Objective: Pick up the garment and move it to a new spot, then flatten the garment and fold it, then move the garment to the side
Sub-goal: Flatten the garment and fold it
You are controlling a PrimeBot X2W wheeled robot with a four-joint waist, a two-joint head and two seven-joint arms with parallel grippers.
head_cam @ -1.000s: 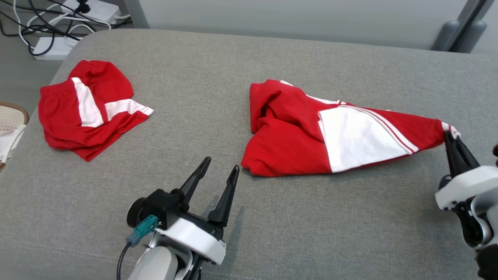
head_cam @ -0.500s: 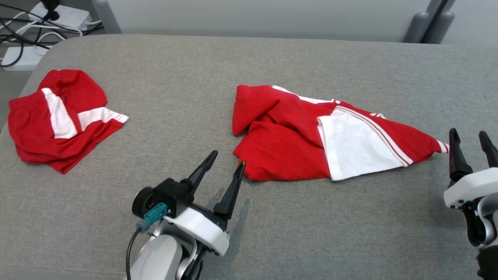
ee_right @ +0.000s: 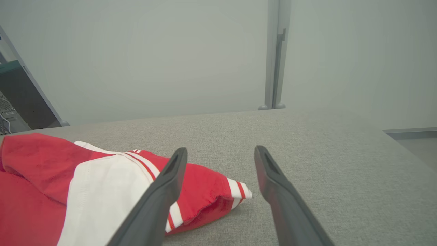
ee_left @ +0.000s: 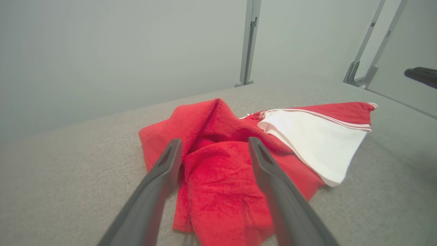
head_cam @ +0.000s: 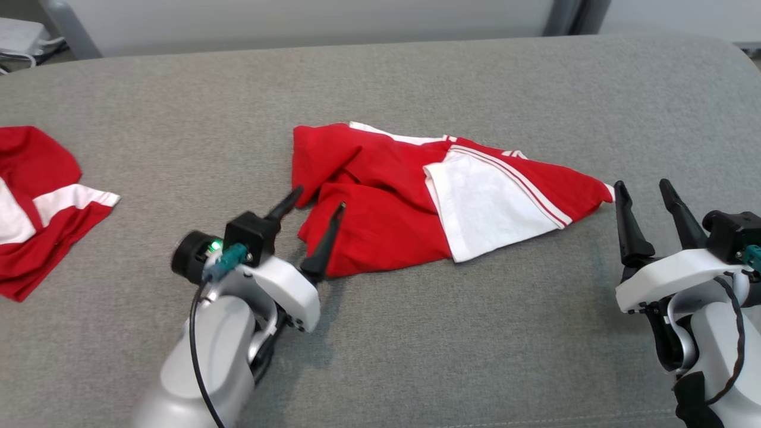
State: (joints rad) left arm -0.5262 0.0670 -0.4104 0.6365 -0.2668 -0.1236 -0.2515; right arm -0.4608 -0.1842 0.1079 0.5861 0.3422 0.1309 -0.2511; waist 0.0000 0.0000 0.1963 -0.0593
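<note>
The left gripper (head_cam: 319,197) has its jaws spread open, empty, poised over the bunched near-left corner of the garment (head_cam: 386,214); from here I can't tell whether a finger touches the cloth. The right gripper (head_cam: 642,183) also has its jaws wide apart, holding nothing, just beside the garment's narrow striped tip. The red and white garment lies in the middle of the grey desk (head_cam: 446,333), its long axis running left to right, crumpled broad end to the left, tapered end pointing right. A second red garment (head_cam: 35,208) lies well apart at the far left.
</note>
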